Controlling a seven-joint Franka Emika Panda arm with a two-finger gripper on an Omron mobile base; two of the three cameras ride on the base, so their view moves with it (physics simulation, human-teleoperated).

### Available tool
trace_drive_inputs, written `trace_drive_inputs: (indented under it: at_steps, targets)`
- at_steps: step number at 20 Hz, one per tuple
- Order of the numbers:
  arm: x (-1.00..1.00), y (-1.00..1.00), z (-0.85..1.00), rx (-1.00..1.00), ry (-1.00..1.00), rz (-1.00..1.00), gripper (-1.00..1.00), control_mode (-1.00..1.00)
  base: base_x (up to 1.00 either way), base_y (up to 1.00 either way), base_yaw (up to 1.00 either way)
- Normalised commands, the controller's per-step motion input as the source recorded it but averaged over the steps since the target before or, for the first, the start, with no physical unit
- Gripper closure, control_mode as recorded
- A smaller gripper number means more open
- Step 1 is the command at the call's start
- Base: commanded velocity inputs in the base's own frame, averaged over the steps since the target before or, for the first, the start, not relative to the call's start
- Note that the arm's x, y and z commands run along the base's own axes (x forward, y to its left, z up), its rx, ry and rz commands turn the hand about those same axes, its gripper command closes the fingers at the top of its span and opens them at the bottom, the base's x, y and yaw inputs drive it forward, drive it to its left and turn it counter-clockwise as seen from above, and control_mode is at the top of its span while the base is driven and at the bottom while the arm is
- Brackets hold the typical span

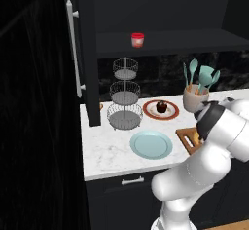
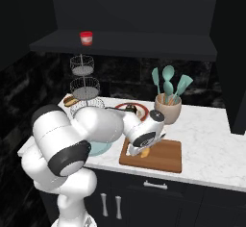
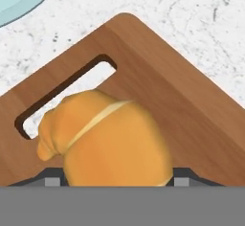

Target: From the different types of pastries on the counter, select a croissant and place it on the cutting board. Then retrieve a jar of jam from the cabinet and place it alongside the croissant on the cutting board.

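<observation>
Smooth matt wooden cutting board [image 3: 191, 105], veined marble-look counter [image 3: 182, 9], perhaps glazed croissant [image 3: 115, 143].

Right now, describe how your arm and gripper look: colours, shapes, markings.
The arm is glossy white, built of thick rounded segments with dark grey to black bands at the joints. No cables or markings show. The gripper shows as two small dark grey finger tips with lighter grey square pads.
</observation>
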Motion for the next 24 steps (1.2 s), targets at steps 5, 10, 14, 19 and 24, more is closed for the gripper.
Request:
trace_drive_inputs:
  at_steps: [5, 10, 14, 19, 24]
  targets:
    - [0.03, -0.04, -0.2, 0.0, 0.0, 0.0, 1.0, -1.0, 0.0, 0.0, 0.0]
    - [0.13, -0.09, -0.08, 0.0, 0.0, -0.01, 1.0, -1.0, 0.0, 0.0, 0.0]
    - [0.05, -0.06, -0.2, 0.0, 0.0, 0.0, -1.0, -1.0, 0.0, 0.0, 0.0]
    - [0.05, 0.0, -0.19, 0.0, 0.0, -0.02, -1.0, -1.0, 0.0, 0.0, 0.0]
    - [0.0, -0.07, -0.06, 0.0, 0.0, -0.03, -1.0, -1.0, 0.0, 0.0, 0.0]
